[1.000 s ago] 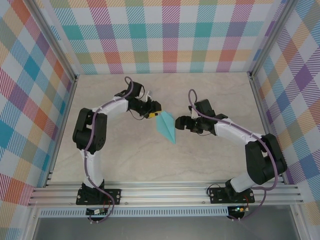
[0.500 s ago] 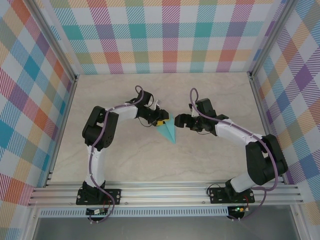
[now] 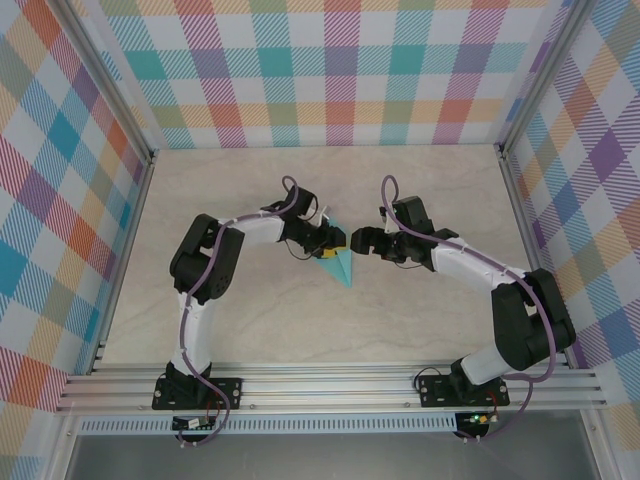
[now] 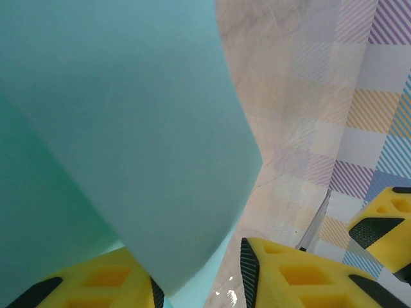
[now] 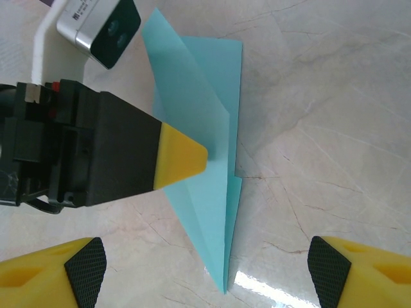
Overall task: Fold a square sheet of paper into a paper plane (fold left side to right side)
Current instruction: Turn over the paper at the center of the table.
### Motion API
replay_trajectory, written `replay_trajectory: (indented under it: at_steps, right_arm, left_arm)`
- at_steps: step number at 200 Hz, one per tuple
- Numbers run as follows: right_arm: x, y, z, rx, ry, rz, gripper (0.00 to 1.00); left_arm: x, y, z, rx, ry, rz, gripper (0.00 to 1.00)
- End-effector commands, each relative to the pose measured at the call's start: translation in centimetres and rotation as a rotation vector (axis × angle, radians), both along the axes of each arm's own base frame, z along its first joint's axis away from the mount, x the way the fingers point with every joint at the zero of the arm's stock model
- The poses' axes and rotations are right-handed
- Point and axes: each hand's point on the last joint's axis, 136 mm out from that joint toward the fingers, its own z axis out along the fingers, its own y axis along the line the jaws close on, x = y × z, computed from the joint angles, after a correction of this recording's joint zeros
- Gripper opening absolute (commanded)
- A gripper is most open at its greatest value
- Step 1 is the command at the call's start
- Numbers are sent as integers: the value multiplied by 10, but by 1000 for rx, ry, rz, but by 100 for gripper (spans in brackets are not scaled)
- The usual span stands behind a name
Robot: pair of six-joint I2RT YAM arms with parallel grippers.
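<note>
The paper plane (image 3: pixel 340 268) is a narrow turquoise dart lying on the table with its sharp tip toward the near edge. My left gripper (image 3: pixel 330 243) sits over its wide far end. In the left wrist view a raised turquoise flap (image 4: pixel 128 128) stands between the yellow fingers and leans on the left pad, while the left gripper (image 4: pixel 200 282) keeps a clear gap between its jaws. The right gripper (image 3: pixel 362 243) hovers just right of the plane, open wide. In the right wrist view the plane (image 5: pixel 209 192) lies between the right gripper's (image 5: pixel 207 264) spread fingertips, with the left gripper's yellow fingertip (image 5: pixel 183 157) resting on its left wing.
Bare marbled tabletop (image 3: pixel 260 320) surrounds the plane. Checked walls (image 3: pixel 340 70) close off the back and both sides. An aluminium rail (image 3: pixel 330 385) runs along the near edge by the arm bases.
My left gripper has moved right onto the plane's wide end and its jaws have narrowed. The plane's left wing has lifted and the plane looks narrower. The right arm has barely moved.
</note>
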Motion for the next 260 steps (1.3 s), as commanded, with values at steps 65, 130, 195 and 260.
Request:
replay_trajectory:
  at_steps: [65,130,195,260]
  right_arm:
    - [8,-19,38,198,-66,-33,89]
    - [9,-20,126,507,-174,169,100]
    - [-7,-1,173,665,-255,428,100]
    - [-13,38,181,698,-244,533,94]
  left_arm:
    - [5,-4,52,-24,-167,-57,7]
    - [15,12,192,-91,-555,-131,2]
    - [-3,12,305,-301,-823,-170,4]
    - [-29,-2,329,-406,-827,-236,6]
